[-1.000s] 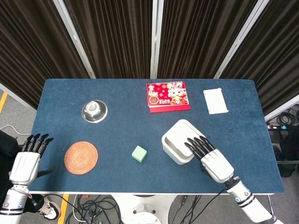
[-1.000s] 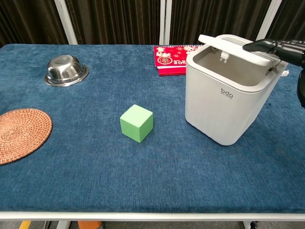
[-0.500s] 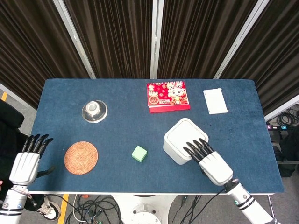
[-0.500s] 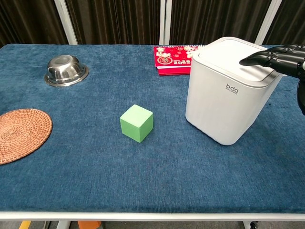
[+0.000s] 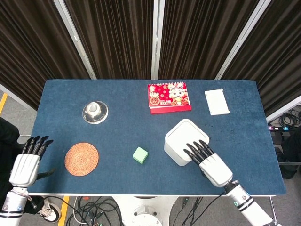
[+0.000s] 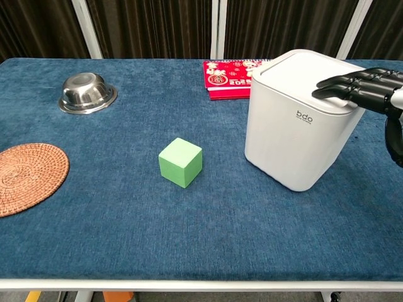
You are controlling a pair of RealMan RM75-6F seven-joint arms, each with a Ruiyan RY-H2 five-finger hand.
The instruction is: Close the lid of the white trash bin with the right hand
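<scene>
Presently the white trash bin [image 5: 184, 141] [image 6: 302, 123] stands on the blue table [image 5: 122, 141] [image 6: 189, 233], right of centre and toward the near edge, with its lid [image 6: 308, 75] lying flat and seated on the body. The right hand [image 5: 209, 162] [image 6: 365, 88] is at the bin's near right corner, palm down, fingers [image 5: 193, 150] extended and slightly apart, holding nothing; the fingertips [image 6: 324, 85] lie over the lid's edge, and whether they touch it cannot be told from either view.

The left hand [image 5: 27, 162] is at the near left, off the table edge, fingers slightly bent and spread apart, holding nothing. It does not show in the chest view.

Other items on the table: a green cube [image 5: 140, 155] [image 6: 181, 162] just left of the bin, apart from it; a round woven coaster [image 5: 81, 159] [image 6: 25, 176] at the near left; an upturned metal bowl [image 5: 95, 111] [image 6: 87, 92] at the far left; a red booklet [image 5: 169, 97] [image 6: 223, 78] beyond the bin, lying flat; a white card [image 5: 217, 101] at the far right. Dark curtains [image 5: 117, 37] hang behind the table.
</scene>
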